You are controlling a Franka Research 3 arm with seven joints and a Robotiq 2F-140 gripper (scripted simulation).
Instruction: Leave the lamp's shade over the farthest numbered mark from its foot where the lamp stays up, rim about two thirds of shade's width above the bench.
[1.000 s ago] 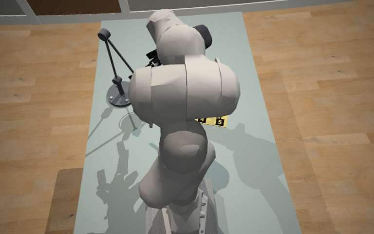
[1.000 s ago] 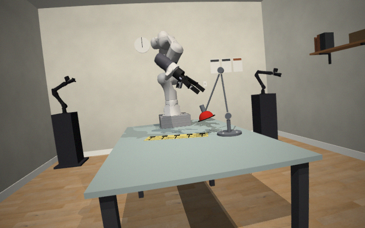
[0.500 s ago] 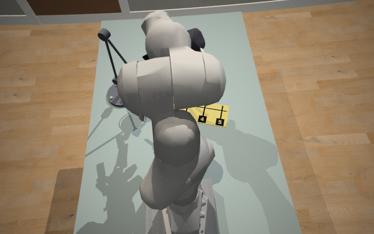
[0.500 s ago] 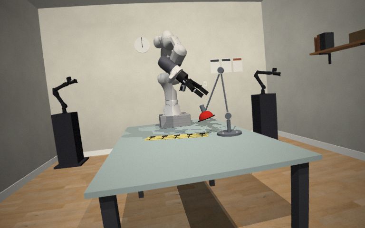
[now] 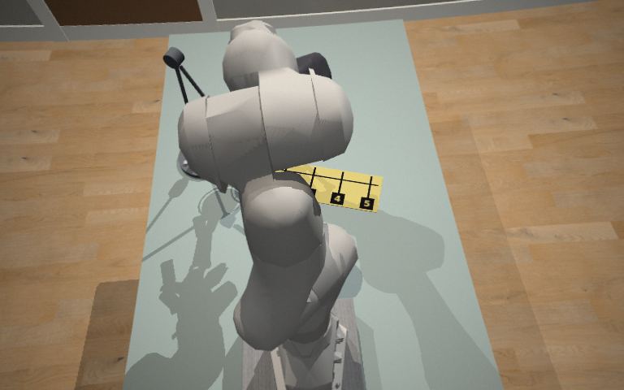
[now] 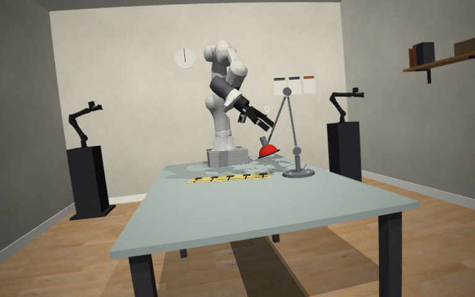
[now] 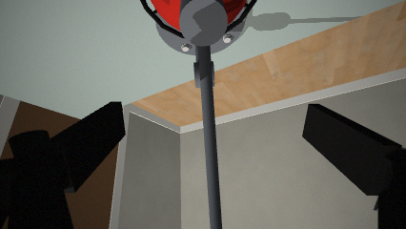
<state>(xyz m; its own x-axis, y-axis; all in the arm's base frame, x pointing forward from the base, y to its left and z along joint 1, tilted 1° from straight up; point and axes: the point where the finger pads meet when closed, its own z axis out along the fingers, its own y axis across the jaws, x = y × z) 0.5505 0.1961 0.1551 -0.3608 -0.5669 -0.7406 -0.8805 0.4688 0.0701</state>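
Note:
The lamp stands on the bench in the exterior view, with its round foot (image 6: 298, 172), a lower joint (image 6: 296, 150) and a top joint (image 6: 286, 91). Its thin forearm rod (image 6: 276, 117) slopes down to the red shade (image 6: 268, 151), which hangs a little above the bench near the foot. My gripper (image 6: 268, 125) is open, with its fingers on either side of this rod. In the wrist view the rod (image 7: 210, 143) runs between the black fingers of the gripper (image 7: 214, 119) without touching them, and the shade (image 7: 197, 14) is at the top. The yellow numbered strip (image 6: 230, 176) lies flat. In the overhead view my arm hides the shade; marks 4 (image 5: 337, 198) and 5 (image 5: 366, 202) show.
The lamp's top joint (image 5: 174, 57) sticks out high near the bench's left edge. My base block (image 6: 227, 156) sits at the back of the bench. Two black pedestals with small arms (image 6: 87, 178) (image 6: 344, 150) stand on the floor beside the bench.

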